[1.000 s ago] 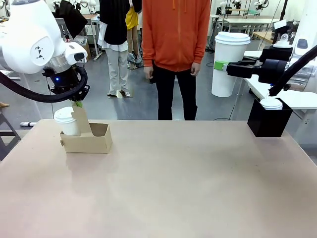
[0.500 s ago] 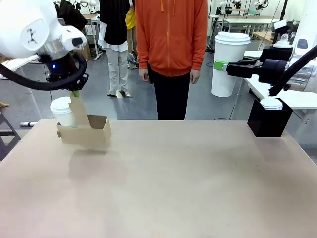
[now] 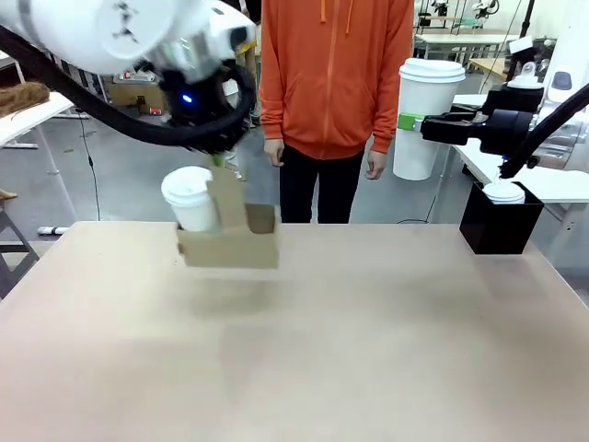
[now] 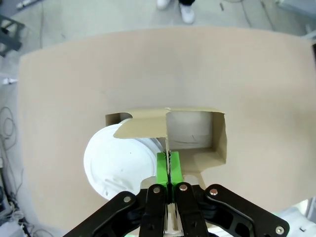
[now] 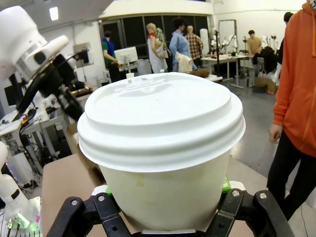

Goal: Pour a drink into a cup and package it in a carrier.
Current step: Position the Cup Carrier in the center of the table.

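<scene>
My left gripper (image 3: 218, 162) is shut on the upright handle of the brown cardboard carrier (image 3: 235, 249). The carrier hangs a little above the table near the far edge, left of centre. A white lidded cup (image 3: 190, 198) sits in its left pocket, and the right pocket is empty. In the left wrist view, the green pads of the left gripper (image 4: 168, 168) pinch the handle, with the lid (image 4: 116, 163) to the left and the carrier's empty pocket (image 4: 190, 131) ahead. My right gripper (image 3: 414, 122) is shut on a tall white lidded cup (image 3: 431, 110) at the far right, held high. The same cup (image 5: 160, 123) shows in the right wrist view, between the fingers of the right gripper (image 5: 163, 210). The drink is out of view.
A black box (image 3: 502, 228) with a small lidded cup (image 3: 503, 191) on top stands at the table's far right corner. A person in an orange hoodie (image 3: 331, 83) stands at the far edge, hands down. The table (image 3: 368, 350) is bare in the middle and front.
My left arm has lifted the carrier with its cup off the table's left side and carried it right, toward the person. The right arm and its cup have not moved.
</scene>
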Available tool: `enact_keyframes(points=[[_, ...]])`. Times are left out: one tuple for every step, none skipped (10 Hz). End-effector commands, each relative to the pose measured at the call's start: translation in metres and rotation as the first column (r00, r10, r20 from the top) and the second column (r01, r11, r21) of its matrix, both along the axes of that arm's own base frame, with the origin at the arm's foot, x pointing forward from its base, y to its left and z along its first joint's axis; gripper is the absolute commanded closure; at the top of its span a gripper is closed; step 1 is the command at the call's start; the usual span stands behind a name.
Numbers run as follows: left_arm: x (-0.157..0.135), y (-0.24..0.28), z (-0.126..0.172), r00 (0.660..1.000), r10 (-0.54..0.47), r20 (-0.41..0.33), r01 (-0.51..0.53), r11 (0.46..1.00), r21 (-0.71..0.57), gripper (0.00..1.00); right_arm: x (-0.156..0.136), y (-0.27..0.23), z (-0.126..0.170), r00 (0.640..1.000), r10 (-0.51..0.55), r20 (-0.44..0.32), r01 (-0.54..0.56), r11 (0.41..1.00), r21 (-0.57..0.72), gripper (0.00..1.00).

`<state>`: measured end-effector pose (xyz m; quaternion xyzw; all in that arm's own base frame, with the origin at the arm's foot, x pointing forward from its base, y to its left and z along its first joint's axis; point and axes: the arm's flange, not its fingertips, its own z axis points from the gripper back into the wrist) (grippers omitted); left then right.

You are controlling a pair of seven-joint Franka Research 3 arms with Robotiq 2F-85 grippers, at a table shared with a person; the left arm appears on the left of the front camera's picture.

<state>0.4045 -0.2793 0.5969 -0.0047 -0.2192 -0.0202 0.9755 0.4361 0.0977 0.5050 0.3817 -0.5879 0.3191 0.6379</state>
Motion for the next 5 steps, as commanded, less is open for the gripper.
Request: enact_keyframes(points=[[-0.003, -0.037, -0.016, 0.997, 0.050, -0.054, -0.048, 0.999, 0.024, 0.98, 0.000, 0.002, 0.004, 1.000, 0.004, 0.006, -0.004, 1.000, 0.009, 0.20], [-0.012, -0.060, -0.028, 0.996, 0.068, -0.064, -0.066, 0.997, 0.026, 0.98, 0.000, 0.002, 0.004, 1.000, 0.004, 0.006, -0.004, 1.000, 0.009, 0.20], [-0.022, -0.086, -0.042, 0.995, 0.077, -0.063, -0.075, 0.997, 0.026, 0.98, 0.000, 0.002, 0.004, 1.000, 0.004, 0.006, -0.004, 1.000, 0.009, 0.20], [-0.027, -0.100, -0.052, 0.994, 0.083, -0.070, -0.081, 0.996, 0.031, 0.98, 0.000, 0.002, 0.004, 1.000, 0.004, 0.006, -0.004, 1.000, 0.009, 0.20], [-0.031, -0.110, -0.061, 0.994, 0.077, -0.080, -0.075, 0.997, 0.036, 0.98, 0.000, 0.002, 0.004, 1.000, 0.004, 0.006, -0.004, 1.000, 0.009, 0.20]])
